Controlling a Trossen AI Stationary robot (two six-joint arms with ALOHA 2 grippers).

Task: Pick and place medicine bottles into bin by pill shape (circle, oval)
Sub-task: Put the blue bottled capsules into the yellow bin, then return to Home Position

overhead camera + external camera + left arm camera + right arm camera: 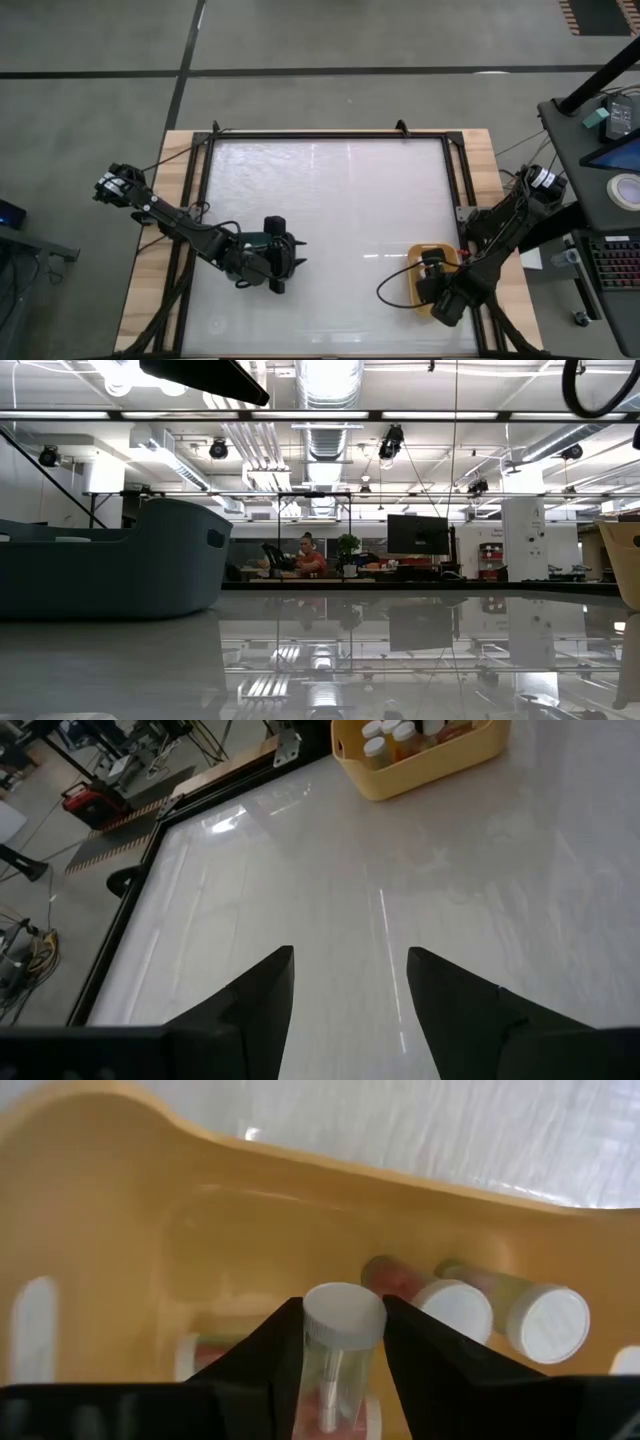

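While the right gripper (342, 1345) hangs inside the yellow-orange bin (120, 1230), fingers clamped on a white-capped clear bottle (340, 1340) standing between them, two capped bottles (500, 1315) lying beside, left gripper (350, 1005) spread, empty, over bare table (300, 880).

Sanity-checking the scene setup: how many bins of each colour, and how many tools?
Yellow bin: 1
Teal bin: 1
Tools: 2, the left tool open and empty, the right tool closed on a bottle over the yellow bin
Total: 4
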